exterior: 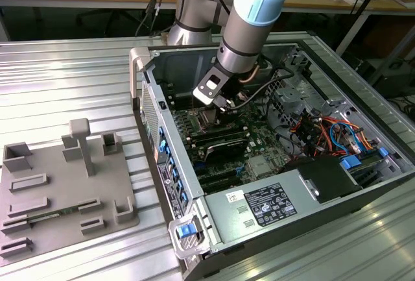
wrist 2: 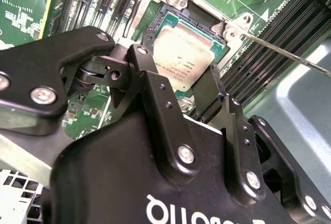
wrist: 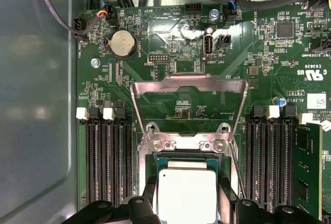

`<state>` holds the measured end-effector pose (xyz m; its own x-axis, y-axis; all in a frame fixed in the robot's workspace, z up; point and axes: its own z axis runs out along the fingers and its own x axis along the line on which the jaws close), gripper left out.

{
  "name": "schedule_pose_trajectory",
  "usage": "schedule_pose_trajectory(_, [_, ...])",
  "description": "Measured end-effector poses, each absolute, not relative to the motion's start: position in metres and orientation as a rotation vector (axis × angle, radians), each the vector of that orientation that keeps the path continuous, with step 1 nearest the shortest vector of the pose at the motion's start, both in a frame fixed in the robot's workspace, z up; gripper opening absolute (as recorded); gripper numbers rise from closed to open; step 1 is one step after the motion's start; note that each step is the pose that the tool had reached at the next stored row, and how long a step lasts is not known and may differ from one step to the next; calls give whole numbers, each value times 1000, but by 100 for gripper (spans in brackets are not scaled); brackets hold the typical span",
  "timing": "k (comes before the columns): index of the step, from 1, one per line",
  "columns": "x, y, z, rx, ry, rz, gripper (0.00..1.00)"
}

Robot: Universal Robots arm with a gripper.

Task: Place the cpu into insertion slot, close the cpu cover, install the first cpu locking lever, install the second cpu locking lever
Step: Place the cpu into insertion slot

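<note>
The cpu (wrist 2: 182,58) (wrist: 187,192), a flat square chip with a silvery top, sits between the two black fingers (wrist 2: 147,74) of my gripper (wrist 2: 178,76) (wrist: 187,203), which is shut on its opposite edges. It is level at the insertion slot (wrist 2: 175,16) (wrist: 186,158), a dark recess with a metal rim; I cannot tell whether it is fully seated. The cpu cover (wrist: 189,83) stands swung open beyond the slot, its window showing green board. A thin wire locking lever (wrist 2: 289,54) (wrist: 237,169) runs beside the slot. In the exterior view my gripper (exterior: 217,102) reaches down into the open computer case.
Long black memory slots (wrist: 106,162) (wrist: 271,157) flank the socket on both sides. Cables (exterior: 259,93) hang near the arm and coloured wires (exterior: 331,132) lie at the exterior view's right. A grey fixture plate (exterior: 58,190) rests on the table beside the case.
</note>
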<state>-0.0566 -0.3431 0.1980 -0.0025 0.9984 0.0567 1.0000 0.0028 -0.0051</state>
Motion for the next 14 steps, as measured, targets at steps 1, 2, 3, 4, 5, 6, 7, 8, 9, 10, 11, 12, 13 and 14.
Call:
schedule_pose_trajectory(1, [-57,-343,198,-2187,-2193,-55,55])
schedule_pose_trajectory(2, [-57,-343,197,-2186,-2192,-54,55])
schedule_pose_trajectory(3, [-57,-343,197,-2186,-2192,-53,55])
schedule_pose_trajectory(4, [-57,-343,197,-2185,-2191,-52,55])
schedule_pose_trajectory(5, [-57,-343,196,-2185,-2191,-51,55])
schedule_pose_trajectory(6, [-57,-343,196,-2184,-2191,-50,55])
schedule_pose_trajectory(7, [-57,-343,196,-2184,-2191,-50,55])
schedule_pose_trajectory(8, [-57,-343,196,-2184,-2191,-49,55])
schedule_pose_trajectory(9, [-57,-343,195,-2183,-2191,-48,55])
schedule_pose_trajectory(10, [-57,-343,195,-2183,-2191,-48,55])
schedule_pose_trajectory(11, [-57,-343,195,-2183,-2191,-48,55])
schedule_pose_trajectory(12, [-57,-343,195,-2184,-2191,-48,55])
schedule_pose_trajectory(13, [-57,-343,195,-2184,-2191,-48,55])
schedule_pose_trajectory(14, [-57,-343,195,-2184,-2191,-48,55])
